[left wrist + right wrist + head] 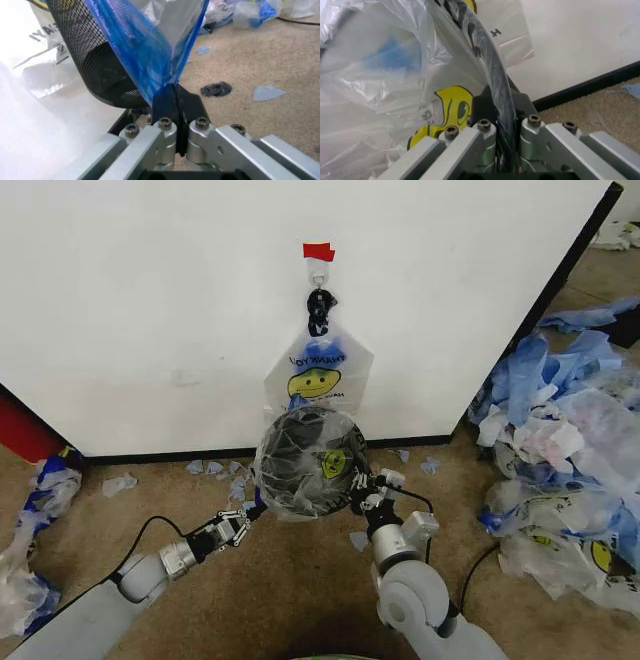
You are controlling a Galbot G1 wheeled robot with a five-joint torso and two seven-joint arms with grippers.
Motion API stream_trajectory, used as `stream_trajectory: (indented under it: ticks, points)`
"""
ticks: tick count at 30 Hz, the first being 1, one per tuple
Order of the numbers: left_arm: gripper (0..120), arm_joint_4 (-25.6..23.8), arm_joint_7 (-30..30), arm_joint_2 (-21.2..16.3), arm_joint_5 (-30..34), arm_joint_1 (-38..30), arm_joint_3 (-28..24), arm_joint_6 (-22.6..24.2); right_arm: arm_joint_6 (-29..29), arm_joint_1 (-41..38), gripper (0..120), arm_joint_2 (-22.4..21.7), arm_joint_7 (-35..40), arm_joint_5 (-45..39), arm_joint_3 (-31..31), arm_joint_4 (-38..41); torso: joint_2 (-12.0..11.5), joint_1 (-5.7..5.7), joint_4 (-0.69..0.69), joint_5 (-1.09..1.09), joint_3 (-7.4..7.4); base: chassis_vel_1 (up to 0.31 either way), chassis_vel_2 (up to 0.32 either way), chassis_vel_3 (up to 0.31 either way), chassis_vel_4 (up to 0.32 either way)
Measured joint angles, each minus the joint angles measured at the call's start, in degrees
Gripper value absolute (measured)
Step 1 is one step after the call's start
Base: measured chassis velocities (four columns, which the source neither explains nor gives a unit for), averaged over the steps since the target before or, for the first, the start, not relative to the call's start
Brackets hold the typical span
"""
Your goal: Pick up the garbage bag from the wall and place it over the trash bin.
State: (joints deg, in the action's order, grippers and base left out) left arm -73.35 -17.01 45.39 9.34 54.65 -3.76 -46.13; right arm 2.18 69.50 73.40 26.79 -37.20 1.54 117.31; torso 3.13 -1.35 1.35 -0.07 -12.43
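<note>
A: You are holding the bag (300,465) stretched over the bin (312,442), which is standing on the floor against the wall (150,300). Your left gripper (250,515) is pinching a blue handle with its jaws pressed together; your right gripper (362,485) is pinching film against the bin's rim on the other side.

B: What is likely to be going wrong?

A: The film is thin. If you are pulling the two sides apart too hard, it may be tearing at the pinch, or the light bin may be tipping. On the right, the jaws seem to be clamping the rim too, so backing off could be dragging the bin along.

B: Anything hidden?

A: A second bag (318,375) is hanging on the hook (319,278) behind. I cannot tell how far down the film is reaching, nor whether it is covering the far rim.
</note>
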Motion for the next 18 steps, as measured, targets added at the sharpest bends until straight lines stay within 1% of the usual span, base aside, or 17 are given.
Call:
stream_trajectory:
  ticks: [18]
  points:
    - [0, 0.76, -0.3, 0.96, -0.32, 0.31, -0.66, -0.38, -0.07, 0.94, 0, 0.18, -0.1, 0.12, 0.71, 1.04, 0.0, 0.0, 0.0, 0.0, 0.0, 0.0, 0.0, 0.0, 0.0]
